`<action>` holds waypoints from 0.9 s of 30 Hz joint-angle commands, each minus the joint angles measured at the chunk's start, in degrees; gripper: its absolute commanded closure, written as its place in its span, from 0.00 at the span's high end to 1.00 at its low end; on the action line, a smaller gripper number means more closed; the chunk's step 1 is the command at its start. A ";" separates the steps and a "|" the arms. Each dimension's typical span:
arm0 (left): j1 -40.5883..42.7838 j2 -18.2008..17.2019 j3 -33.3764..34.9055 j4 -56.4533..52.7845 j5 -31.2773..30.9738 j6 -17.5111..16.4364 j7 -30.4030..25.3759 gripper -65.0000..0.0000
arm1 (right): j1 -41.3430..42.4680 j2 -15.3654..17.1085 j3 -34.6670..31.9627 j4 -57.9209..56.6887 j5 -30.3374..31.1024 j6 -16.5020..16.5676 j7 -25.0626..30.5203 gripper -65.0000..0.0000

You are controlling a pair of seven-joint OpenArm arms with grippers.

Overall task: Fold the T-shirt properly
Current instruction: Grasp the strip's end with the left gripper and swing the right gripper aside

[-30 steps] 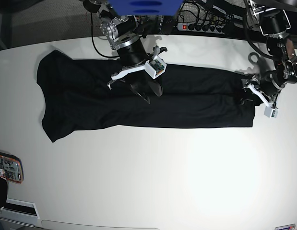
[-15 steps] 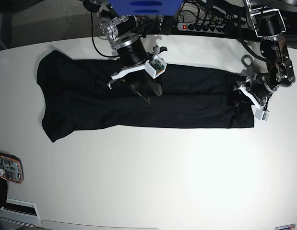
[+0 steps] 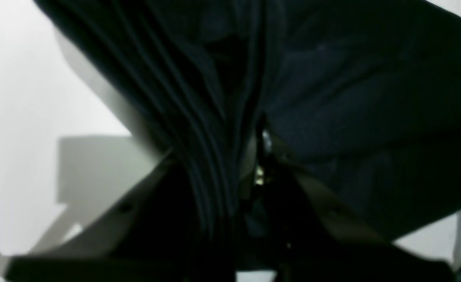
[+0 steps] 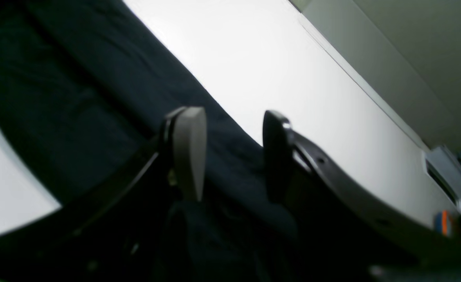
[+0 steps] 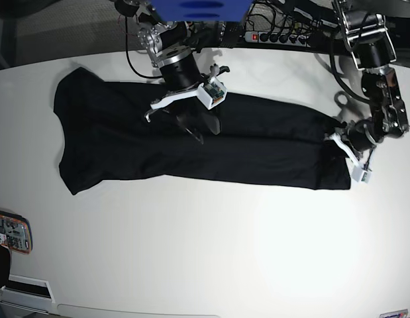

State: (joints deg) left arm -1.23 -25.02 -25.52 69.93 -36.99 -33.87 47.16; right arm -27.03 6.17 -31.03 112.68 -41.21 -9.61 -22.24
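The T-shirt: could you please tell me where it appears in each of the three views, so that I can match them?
Base: the T-shirt lies as a long band across the upper middle of the white table.
Left wrist: it fills the centre and right, bunched in the left gripper.
Right wrist: it runs from upper left to bottom centre, under the right gripper.
Shared landmark: the white table.

Base view: even overhead light is falling on the table (image 5: 211, 252), with a brighter patch glaring right of centre; corners are darkening.
Shadows: soft and short, sitting close under the arms.
T-shirt (image 5: 125, 139): reading as flat black, folds barely showing.
Left wrist view: dim and blurring; close cloth (image 3: 332, 98) is out of focus.
Right wrist view: table (image 4: 293, 78) is blowing out white; near fingers (image 4: 187, 149) are softening.
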 commanded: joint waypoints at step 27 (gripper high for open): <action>1.89 -4.57 -5.65 2.90 -0.85 0.07 -0.52 0.00 | 18.63 -4.37 39.07 -0.02 27.54 4.55 1.62 0.35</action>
State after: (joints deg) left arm 1.54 -28.29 -30.79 71.83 -36.86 -33.45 47.62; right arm -8.49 1.76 8.38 111.42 -12.32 -4.43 -21.93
